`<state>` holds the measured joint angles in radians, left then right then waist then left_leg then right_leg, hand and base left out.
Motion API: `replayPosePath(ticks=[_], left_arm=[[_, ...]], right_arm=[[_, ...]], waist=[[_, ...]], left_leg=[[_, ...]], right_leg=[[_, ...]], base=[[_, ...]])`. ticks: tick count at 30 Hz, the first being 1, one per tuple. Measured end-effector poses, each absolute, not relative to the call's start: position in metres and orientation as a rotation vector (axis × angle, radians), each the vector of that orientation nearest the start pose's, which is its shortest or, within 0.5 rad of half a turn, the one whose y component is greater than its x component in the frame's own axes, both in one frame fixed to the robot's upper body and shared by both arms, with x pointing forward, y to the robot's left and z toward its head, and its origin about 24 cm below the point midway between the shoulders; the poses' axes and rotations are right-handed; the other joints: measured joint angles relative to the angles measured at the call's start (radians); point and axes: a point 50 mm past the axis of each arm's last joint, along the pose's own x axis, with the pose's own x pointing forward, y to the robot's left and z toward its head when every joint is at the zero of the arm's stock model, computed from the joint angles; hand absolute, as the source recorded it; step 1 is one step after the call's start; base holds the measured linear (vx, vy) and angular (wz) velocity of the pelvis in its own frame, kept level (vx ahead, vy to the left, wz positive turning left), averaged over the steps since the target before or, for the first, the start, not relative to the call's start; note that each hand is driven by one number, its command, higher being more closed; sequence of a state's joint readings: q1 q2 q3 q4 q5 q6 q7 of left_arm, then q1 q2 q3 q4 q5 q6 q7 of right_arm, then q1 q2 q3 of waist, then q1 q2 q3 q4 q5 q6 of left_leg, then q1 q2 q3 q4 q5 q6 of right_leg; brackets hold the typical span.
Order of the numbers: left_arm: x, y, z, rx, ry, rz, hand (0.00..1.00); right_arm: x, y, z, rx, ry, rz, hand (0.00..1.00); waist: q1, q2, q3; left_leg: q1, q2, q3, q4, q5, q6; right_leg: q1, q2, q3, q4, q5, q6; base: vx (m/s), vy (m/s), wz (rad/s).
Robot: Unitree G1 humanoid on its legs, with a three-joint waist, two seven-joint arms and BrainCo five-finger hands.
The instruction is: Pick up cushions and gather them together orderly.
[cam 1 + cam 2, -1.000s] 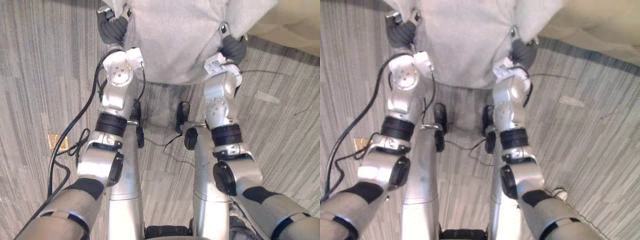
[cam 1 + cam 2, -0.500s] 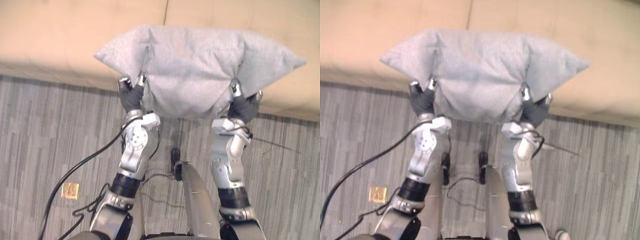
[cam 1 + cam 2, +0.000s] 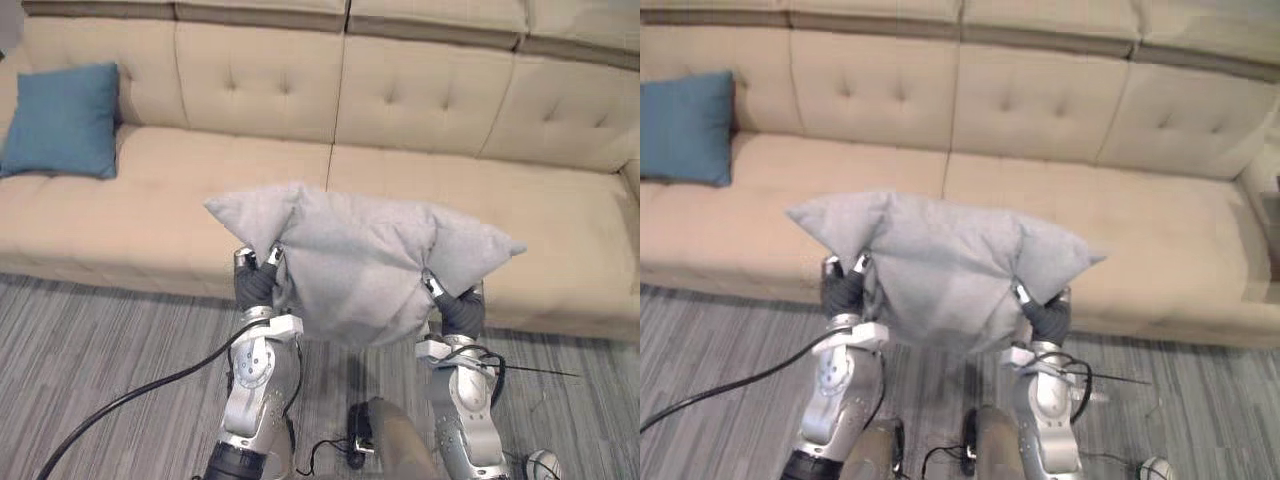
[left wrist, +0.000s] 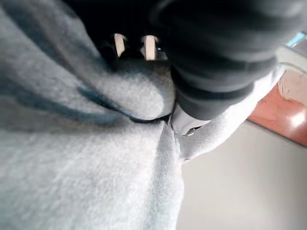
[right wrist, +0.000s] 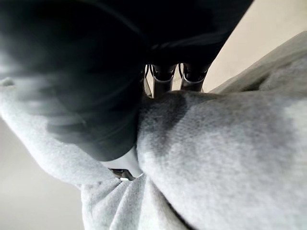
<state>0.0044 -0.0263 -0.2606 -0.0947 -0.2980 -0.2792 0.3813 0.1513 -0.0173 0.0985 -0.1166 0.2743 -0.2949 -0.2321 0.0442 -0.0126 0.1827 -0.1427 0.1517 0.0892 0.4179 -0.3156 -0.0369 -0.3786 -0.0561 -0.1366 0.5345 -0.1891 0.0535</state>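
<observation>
The left robot hand (image 3: 256, 287) and right robot hand (image 3: 461, 312) each clamp the grey cushion (image 3: 360, 265) between them. A sofa (image 3: 150, 205) lies beyond.

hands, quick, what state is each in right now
Left hand: shut on the grey cushion.
Right hand: shut on the same grey cushion.

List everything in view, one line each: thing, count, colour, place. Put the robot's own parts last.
grey cushion: one, light grey, held up in front of the sofa seat, between both hands.
blue cushion: one, blue, leaning on the backrest at the sofa's left end.
sofa: one, beige with a tufted back, across the far side.
floor: grey striped, in front of the sofa.
left hand: curled into the grey cushion's left side.
right hand: curled into its right side.
</observation>
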Motion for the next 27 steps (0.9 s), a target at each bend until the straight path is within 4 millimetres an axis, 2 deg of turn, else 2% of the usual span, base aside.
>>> replayPosePath(ticks=[1, 2, 3, 4, 5, 6, 7, 8, 9, 10, 11, 13, 14, 15, 16, 17, 18, 19, 20, 22, 23, 24, 25, 26, 27], left_arm=[[0.243, 0.106, 0.080, -0.423, -0.249, 0.145, 1.00], [0.246, 0.102, 0.077, -0.394, -0.234, 0.105, 1.00], [0.247, 0.099, 0.071, -0.367, -0.210, 0.081, 1.00], [0.247, 0.098, 0.062, -0.336, -0.167, 0.063, 1.00], [0.248, 0.097, 0.060, -0.330, -0.158, 0.057, 1.00], [0.246, 0.093, 0.054, -0.325, -0.124, 0.043, 1.00], [0.246, 0.091, 0.054, -0.326, -0.121, 0.037, 1.00], [0.245, 0.086, 0.054, -0.333, -0.118, 0.017, 1.00], [0.245, 0.085, 0.054, -0.336, -0.117, 0.011, 1.00], [0.243, 0.084, 0.053, -0.342, -0.112, 0.005, 1.00], [0.239, 0.083, 0.052, -0.356, -0.105, 0.007, 1.00], [0.232, 0.084, 0.049, -0.374, -0.095, 0.016, 1.00], [0.230, 0.086, 0.047, -0.377, -0.089, 0.021, 1.00], [0.229, 0.087, 0.046, -0.378, -0.085, 0.024, 1.00], [0.229, 0.087, 0.046, -0.380, -0.082, 0.025, 1.00], [0.229, 0.087, 0.045, -0.390, -0.078, 0.024, 1.00], [0.229, 0.086, 0.045, -0.393, -0.077, 0.020, 1.00], [0.229, 0.086, 0.045, -0.392, -0.077, 0.018, 1.00], [0.229, 0.085, 0.045, -0.392, -0.075, 0.010, 1.00], [0.228, 0.082, 0.042, -0.389, -0.065, -0.006, 1.00], [0.228, 0.081, 0.040, -0.386, -0.056, -0.013, 1.00], [0.227, 0.079, 0.038, -0.382, -0.043, -0.020, 1.00], [0.227, 0.079, 0.037, -0.376, -0.039, -0.023, 1.00], [0.226, 0.082, 0.034, -0.354, -0.030, -0.025, 1.00], [0.226, 0.086, 0.032, -0.335, -0.028, -0.027, 1.00]], right_arm=[[0.220, -0.157, 0.056, 0.298, -0.215, -0.219, 1.00], [0.220, -0.162, 0.050, 0.288, -0.189, -0.239, 1.00], [0.221, -0.166, 0.045, 0.277, -0.169, -0.255, 1.00], [0.225, -0.172, 0.039, 0.244, -0.133, -0.266, 1.00], [0.225, -0.174, 0.039, 0.238, -0.128, -0.270, 1.00], [0.222, -0.179, 0.039, 0.221, -0.129, -0.277, 1.00], [0.221, -0.181, 0.040, 0.217, -0.133, -0.280, 1.00], [0.215, -0.186, 0.044, 0.207, -0.147, -0.296, 1.00], [0.212, -0.187, 0.044, 0.207, -0.150, -0.301, 1.00], [0.208, -0.188, 0.044, 0.208, -0.149, -0.304, 1.00], [0.203, -0.189, 0.045, 0.206, -0.149, -0.307, 1.00], [0.198, -0.188, 0.047, 0.203, -0.155, -0.300, 1.00], [0.198, -0.187, 0.049, 0.207, -0.160, -0.294, 1.00], [0.198, -0.186, 0.049, 0.211, -0.160, -0.293, 1.00], [0.198, -0.186, 0.049, 0.215, -0.159, -0.293, 1.00], [0.198, -0.186, 0.048, 0.214, -0.157, -0.293, 1.00], [0.199, -0.186, 0.048, 0.215, -0.156, -0.293, 1.00], [0.199, -0.187, 0.048, 0.217, -0.154, -0.296, 1.00], [0.199, -0.188, 0.046, 0.216, -0.148, -0.304, 1.00], [0.202, -0.192, 0.040, 0.210, -0.124, -0.320, 1.00], [0.205, -0.194, 0.035, 0.213, -0.106, -0.327, 1.00], [0.206, -0.196, 0.029, 0.220, -0.081, -0.338, 1.00], [0.206, -0.196, 0.026, 0.223, -0.068, -0.341, 1.00], [0.205, -0.194, 0.019, 0.237, -0.033, -0.350, 1.00], [0.203, -0.190, 0.015, 0.253, -0.013, -0.353, 1.00]], waist=[[-0.001, 0.002, -0.003], [-0.014, -0.003, -0.011], [-0.029, -0.001, -0.014], [-0.030, 0.016, -0.020], [-0.033, 0.015, -0.020], [-0.045, 0.019, -0.025], [-0.047, 0.023, -0.029], [-0.051, 0.040, -0.048], [-0.053, 0.043, -0.051], [-0.053, 0.045, -0.052], [-0.053, 0.050, -0.056], [-0.051, 0.072, -0.077], [-0.044, 0.080, -0.089], [-0.041, 0.080, -0.092], [-0.041, 0.077, -0.094], [-0.038, 0.070, -0.098], [-0.038, 0.060, -0.101], [-0.038, 0.057, -0.100], [-0.038, 0.055, -0.099], [-0.036, 0.048, -0.106], [-0.037, 0.047, -0.106], [-0.032, 0.067, -0.115], [-0.028, 0.075, -0.117], [-0.029, 0.056, -0.127], [-0.031, 0.036, -0.131]], left_leg=[[0.010, 0.003, -0.007, -0.011, 0.000, -0.003], [0.035, 0.005, -0.035, -0.038, 0.001, -0.031], [0.060, 0.007, -0.070, -0.050, -0.002, -0.067], [0.098, 0.015, -0.126, -0.094, 0.029, -0.070], [0.113, 0.016, -0.136, -0.109, 0.047, -0.086], [0.159, 0.024, -0.161, -0.152, 0.086, -0.112], [0.166, 0.030, -0.163, -0.155, 0.092, -0.121], [0.160, 0.050, -0.181, -0.126, 0.093, -0.123], [0.157, 0.060, -0.188, -0.100, 0.090, -0.127], [0.140, 0.075, -0.199, -0.021, 0.087, -0.133], [0.100, 0.089, -0.219, 0.129, 0.088, -0.136], [0.019, 0.118, -0.220, 0.315, 0.122, -0.119], [-0.034, 0.151, -0.171, 0.419, 0.178, -0.091], [-0.051, 0.169, -0.135, 0.456, 0.208, -0.069], [-0.067, 0.180, -0.109, 0.484, 0.212, -0.056], [-0.081, 0.183, -0.068, 0.500, 0.175, -0.043], [-0.087, 0.162, -0.022, 0.456, 0.121, -0.022], [-0.084, 0.150, -0.006, 0.419, 0.101, -0.014], [-0.083, 0.129, 0.008, 0.345, 0.077, -0.013], [-0.080, 0.072, 0.003, 0.166, 0.072, -0.027], [-0.067, 0.035, -0.013, 0.055, 0.096, -0.027], [-0.046, 0.007, -0.031, -0.072, 0.220, -0.019], [-0.038, 0.008, -0.039, -0.093, 0.229, -0.049], [-0.017, -0.011, -0.039, -0.122, 0.228, -0.059], [0.008, -0.034, -0.022, -0.166, 0.243, -0.043]], right_leg=[[0.001, 0.003, 0.008, -0.038, 0.014, -0.002], [0.033, 0.014, 0.076, -0.230, 0.101, 0.008], [0.079, 0.023, 0.063, -0.294, 0.214, -0.036], [0.096, 0.047, 0.042, -0.270, 0.210, -0.069], [0.091, 0.048, 0.040, -0.243, 0.195, -0.084], [0.095, 0.049, 0.029, -0.181, 0.135, -0.093], [0.102, 0.052, 0.021, -0.178, 0.115, -0.096], [0.123, 0.070, -0.008, -0.188, 0.090, -0.107], [0.142, 0.076, -0.021, -0.199, 0.083, -0.109], [0.185, 0.090, -0.041, -0.218, 0.074, -0.119], [0.236, 0.112, -0.059, -0.243, 0.062, -0.129], [0.281, 0.146, -0.075, -0.262, 0.047, -0.141], [0.301, 0.159, -0.074, -0.265, 0.034, -0.151], [0.316, 0.160, -0.072, -0.275, 0.030, -0.153], [0.327, 0.156, -0.071, -0.285, 0.028, -0.158], [0.341, 0.140, -0.067, -0.299, 0.024, -0.170], [0.353, 0.115, -0.066, -0.311, 0.022, -0.175], [0.360, 0.105, -0.066, -0.315, 0.027, -0.171], [0.374, 0.089, -0.067, -0.327, 0.033, -0.161], [0.389, 0.057, -0.069, -0.338, 0.040, -0.150], [0.401, 0.046, -0.066, -0.346, 0.043, -0.143], [0.413, 0.051, -0.045, -0.353, 0.042, -0.111], [0.417, 0.059, -0.031, -0.355, 0.039, -0.099], [0.418, 0.049, -0.010, -0.354, 0.038, -0.081], [0.415, 0.023, 0.026, -0.357, 0.040, -0.070]], base=[[0.29, -0.196, -0.03], [0.32, -0.253, 0.30], [0.39, -0.306, 0.21], [0.31, -0.263, 0.07], [0.33, -0.302, -0.03], [0.20, -0.214, 0.11], [0.25, -0.247, 0.30], [0.20, -0.165, 0.32], [0.27, -0.226, 0.45], [0.25, -0.213, 0.46], [0.17, -0.162, 0.39], [0.14, -0.119, 0.16], [0.16, -0.093, 0.04], [0.19, -0.072, 0.03], [0.13, -0.003, 0.10], [0.15, 0.029, 0.13], [0.12, 0.054, 0.11], [0.12, 0.077, 0.16], [0.13, 0.110, 0.12], [0.13, 0.137, 0.07], [0.12, 0.189, -0.13], [0.12, 0.209, -0.21], [0.13, 0.212, -0.26], [0.16, 0.227, -0.16], [0.14, 0.212, -0.09]])
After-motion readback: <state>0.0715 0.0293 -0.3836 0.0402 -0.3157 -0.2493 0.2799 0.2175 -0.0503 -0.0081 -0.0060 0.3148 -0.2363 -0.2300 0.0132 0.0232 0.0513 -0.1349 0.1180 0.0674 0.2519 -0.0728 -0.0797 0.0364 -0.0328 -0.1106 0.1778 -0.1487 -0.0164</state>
